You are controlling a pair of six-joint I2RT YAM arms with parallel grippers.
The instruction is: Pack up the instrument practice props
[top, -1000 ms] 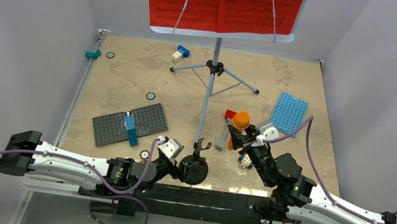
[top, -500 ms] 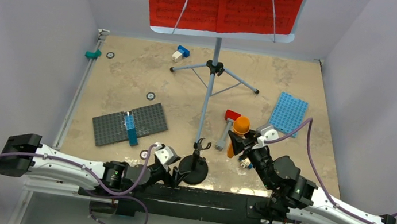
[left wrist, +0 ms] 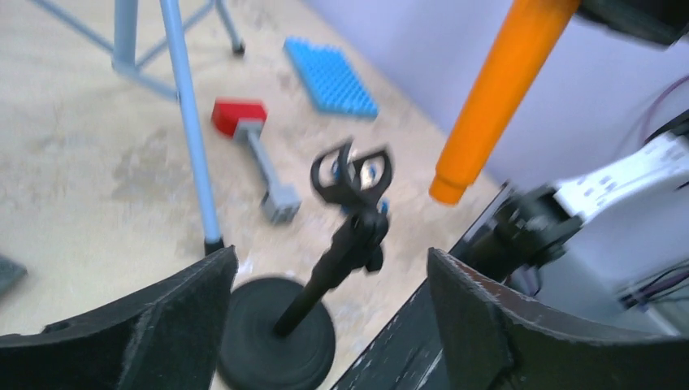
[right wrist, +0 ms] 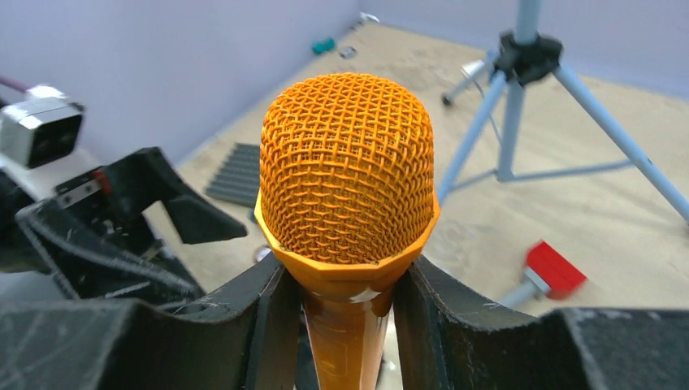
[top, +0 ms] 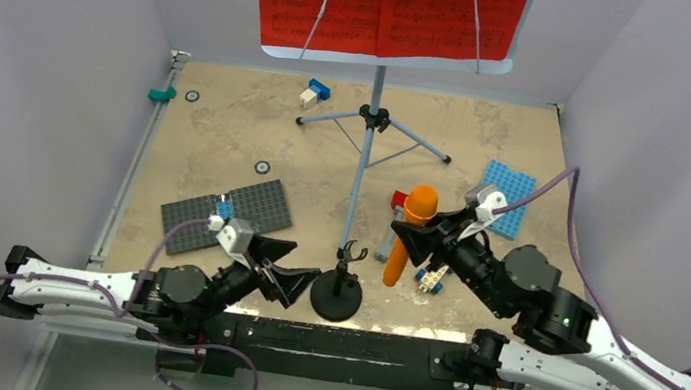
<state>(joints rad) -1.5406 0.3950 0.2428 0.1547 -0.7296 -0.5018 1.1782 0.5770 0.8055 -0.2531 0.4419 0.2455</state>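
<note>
1. Two things differ from one second ago. First, the left pincer (top: 302, 262) was then at the round base of the small black mic stand (top: 336, 295). Now it is drawn back to the 9 o'clock side of the stand, with the jaws spread wide and nothing between them.
2. The mic stand stands upright by itself near 6 o'clock on the tabletop (top: 228, 139), and its clip is empty.
3. Second, the right pincer (top: 417, 233) has lifted the orange toy microphone (top: 401, 253) higher. It is clenched on it just under the mesh head. The microphone is now at a slant, head up. Its tail seems off the tabletop, at the 3 o'clock side of the clip and apart from it.
4. The music stand (top: 362, 167) with the red sheet-music pages (top: 387, 4) is unmoved at 12 o'clock, and it is not folded.
5. By my judgement the microphone is ready to be carried away, the mic stand waits for a new grasp, and most of the packing remains. No box shows in these views, so I cannot tell where the props go.
</note>
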